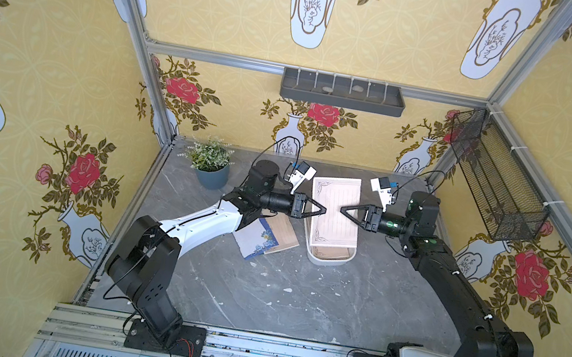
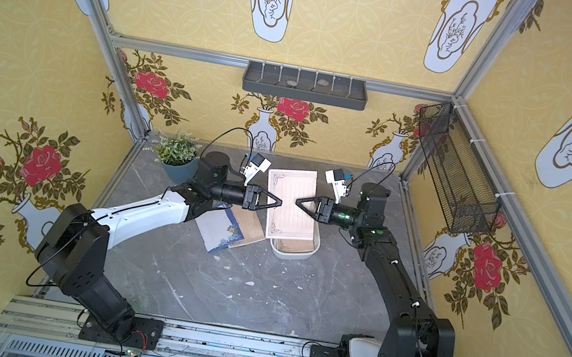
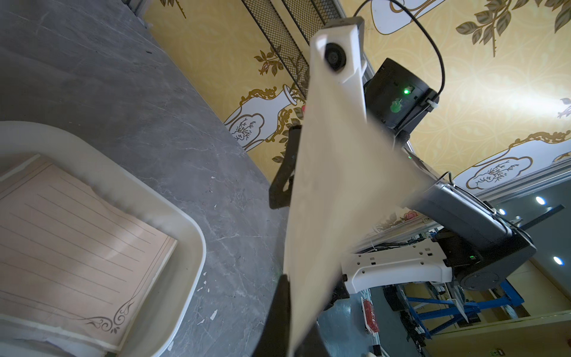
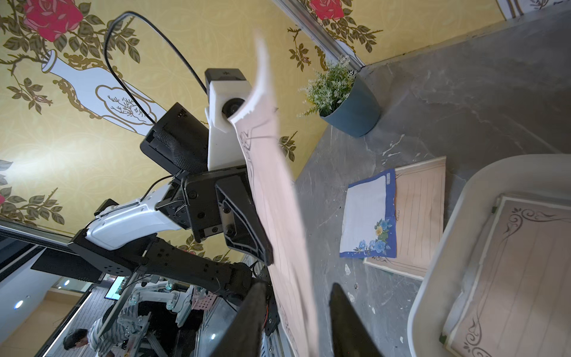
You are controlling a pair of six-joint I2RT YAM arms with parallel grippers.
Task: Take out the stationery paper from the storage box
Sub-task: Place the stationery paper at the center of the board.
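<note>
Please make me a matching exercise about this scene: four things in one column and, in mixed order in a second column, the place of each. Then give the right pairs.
1 lifted tan sheet
2 blue-bordered sheet
3 potted plant
4 storage box

a on the table, at the back near the left arm
b in the air, between left gripper and right gripper
c under the lifted sheet, with tan sheets inside
d lying on another tan sheet, beside the box

Pairs: 1-b, 2-d, 3-a, 4-c
</note>
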